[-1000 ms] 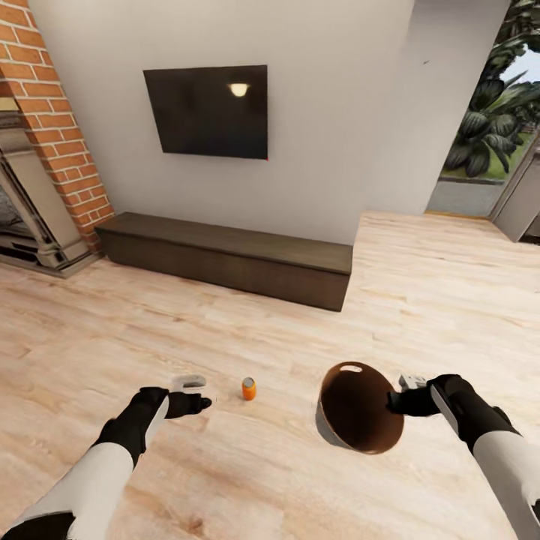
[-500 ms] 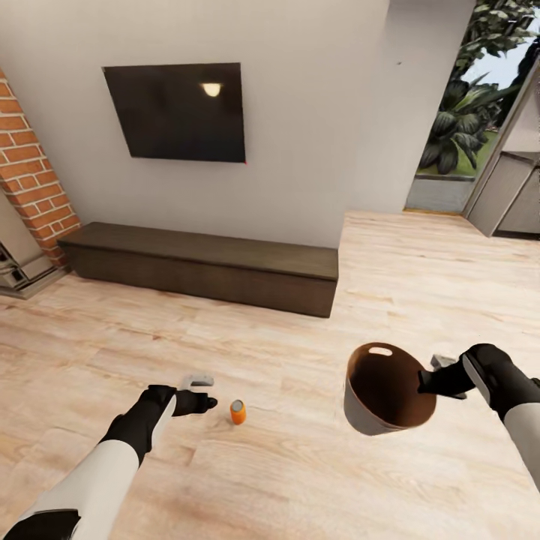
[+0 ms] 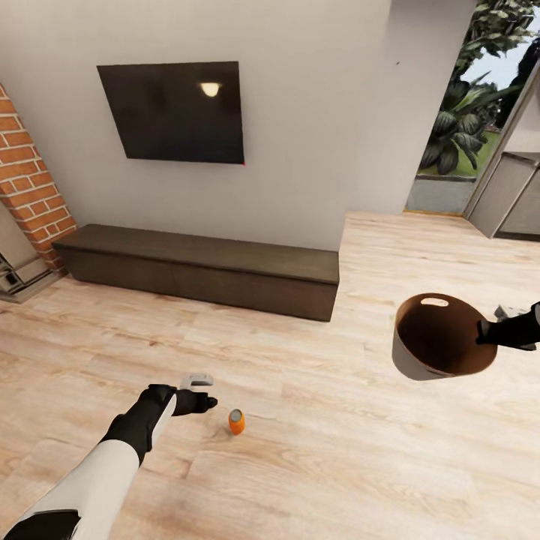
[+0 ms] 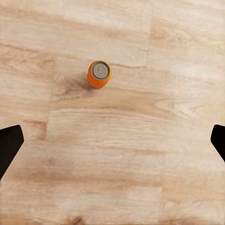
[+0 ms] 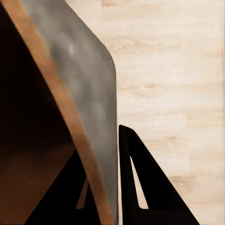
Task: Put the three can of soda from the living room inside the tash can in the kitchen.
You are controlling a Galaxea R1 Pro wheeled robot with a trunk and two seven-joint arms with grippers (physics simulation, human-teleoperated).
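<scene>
Soda can (image 3: pixel 236 421) in orange is standing upright on the wooden floor (image 3: pixel 315 450), just beside my left gripper (image 3: pixel 201 391) and apart from it; through the left wrist camera I am seeing its silvery top (image 4: pixel 100 70) from above, with the two black fingertips (image 4: pixel 9 143) spread wide at the edges and nothing between them. My right gripper (image 3: pixel 484 332) is pinching the rim of the trash can (image 3: pixel 439 336), one finger (image 5: pixel 145 183) lying along the pale grey outside and the other inside against the brown wall, so the jaws are clamped on that wall. I am holding the bin up off the floor at my right, tilted so its brown inside and oval handle slot (image 3: pixel 434 302) are facing the head camera. Farther out, a long dark low cabinet (image 3: pixel 202 266) is sitting against the pale wall under a black TV (image 3: pixel 171 112), with brick (image 3: pixel 30 187) at the left and a doorway to greenery (image 3: pixel 469 112) at the right.
</scene>
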